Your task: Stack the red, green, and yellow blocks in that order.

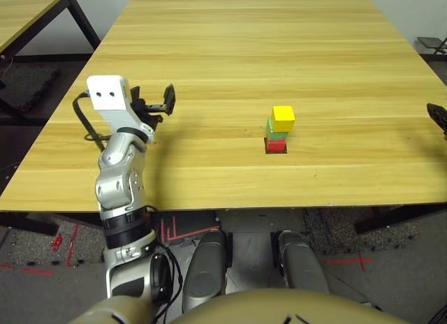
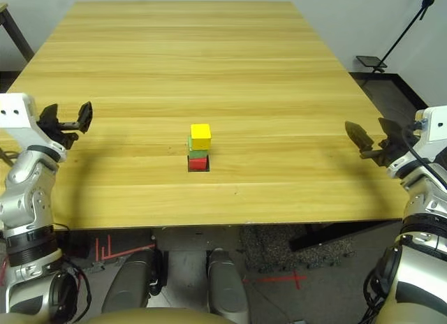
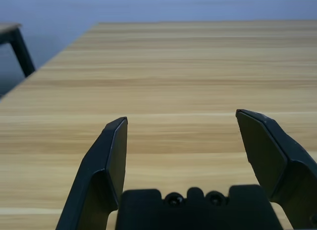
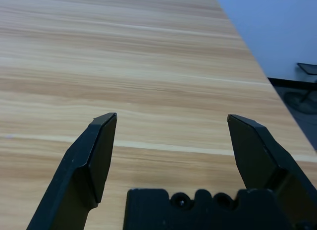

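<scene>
A: Block status?

B: All three in one column near the middle of the table (image 2: 279, 72), toward the near edge. Red block (image 2: 198, 163) at the bottom, sitting on a flat black square patch (image 2: 198, 170). Green block (image 2: 198, 153) on top of red, yellow block (image 2: 200, 136) on top of green. Yellow is offset slightly to the right of the two under it, but resting on green.

A: Grippers?

B: Both clear of the stack, nothing held. Left gripper (image 2: 67, 123) hovers over the table's left side, well apart from the blocks, fingers spread wide. Left wrist view shows bare wood between the fingers (image 3: 106, 160). Right gripper (image 2: 371, 143) is at the table's right edge, also well apart, fingers spread too, with bare wood between them in the right wrist view.

A: Anything else around?

B: A second table's corner (image 1: 28, 10) at far left.
</scene>
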Controlling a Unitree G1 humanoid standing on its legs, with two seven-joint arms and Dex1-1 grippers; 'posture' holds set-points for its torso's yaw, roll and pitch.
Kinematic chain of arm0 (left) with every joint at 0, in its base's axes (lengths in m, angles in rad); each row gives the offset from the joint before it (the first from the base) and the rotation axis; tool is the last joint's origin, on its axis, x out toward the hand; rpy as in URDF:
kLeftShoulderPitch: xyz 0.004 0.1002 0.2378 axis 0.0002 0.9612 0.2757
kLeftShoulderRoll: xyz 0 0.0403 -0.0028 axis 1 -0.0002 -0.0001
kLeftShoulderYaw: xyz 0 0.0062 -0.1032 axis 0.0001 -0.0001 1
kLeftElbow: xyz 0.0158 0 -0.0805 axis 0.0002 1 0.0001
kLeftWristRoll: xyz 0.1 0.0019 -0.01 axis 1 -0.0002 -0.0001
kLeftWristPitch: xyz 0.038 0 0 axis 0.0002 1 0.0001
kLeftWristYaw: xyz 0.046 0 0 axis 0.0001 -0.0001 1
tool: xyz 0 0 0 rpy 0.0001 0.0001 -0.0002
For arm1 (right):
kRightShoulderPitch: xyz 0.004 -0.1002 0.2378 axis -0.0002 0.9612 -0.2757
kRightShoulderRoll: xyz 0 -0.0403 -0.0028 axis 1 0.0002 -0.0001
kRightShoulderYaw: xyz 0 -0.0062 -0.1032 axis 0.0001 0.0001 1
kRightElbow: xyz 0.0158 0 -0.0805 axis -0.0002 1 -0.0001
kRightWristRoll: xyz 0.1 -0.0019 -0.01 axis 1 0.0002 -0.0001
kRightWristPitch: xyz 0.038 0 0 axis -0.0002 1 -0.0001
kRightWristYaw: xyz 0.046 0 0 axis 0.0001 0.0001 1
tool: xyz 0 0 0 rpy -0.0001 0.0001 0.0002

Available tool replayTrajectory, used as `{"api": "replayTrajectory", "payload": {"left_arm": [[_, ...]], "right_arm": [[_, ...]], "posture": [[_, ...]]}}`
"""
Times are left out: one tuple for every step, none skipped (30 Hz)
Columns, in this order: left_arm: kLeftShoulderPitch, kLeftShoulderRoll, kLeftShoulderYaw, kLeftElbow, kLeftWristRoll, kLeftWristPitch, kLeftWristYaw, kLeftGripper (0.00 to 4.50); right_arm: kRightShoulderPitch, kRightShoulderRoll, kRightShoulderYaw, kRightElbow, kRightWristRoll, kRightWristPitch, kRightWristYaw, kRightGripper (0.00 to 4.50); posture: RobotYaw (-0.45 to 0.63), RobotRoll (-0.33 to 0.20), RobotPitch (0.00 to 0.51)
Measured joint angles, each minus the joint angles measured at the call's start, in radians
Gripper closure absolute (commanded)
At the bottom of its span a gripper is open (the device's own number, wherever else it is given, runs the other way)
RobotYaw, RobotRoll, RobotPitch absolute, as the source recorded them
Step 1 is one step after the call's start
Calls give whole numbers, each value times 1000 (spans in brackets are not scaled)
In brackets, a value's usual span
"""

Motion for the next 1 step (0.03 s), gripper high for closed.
{"api": "replayTrajectory", "payload": {"left_arm": [[0,3,0,7,0,-13,5,33]], "right_arm": [[-4,0,0,7,-7,-8,-5,0]], "posture": [[-9,-97,75]]}}
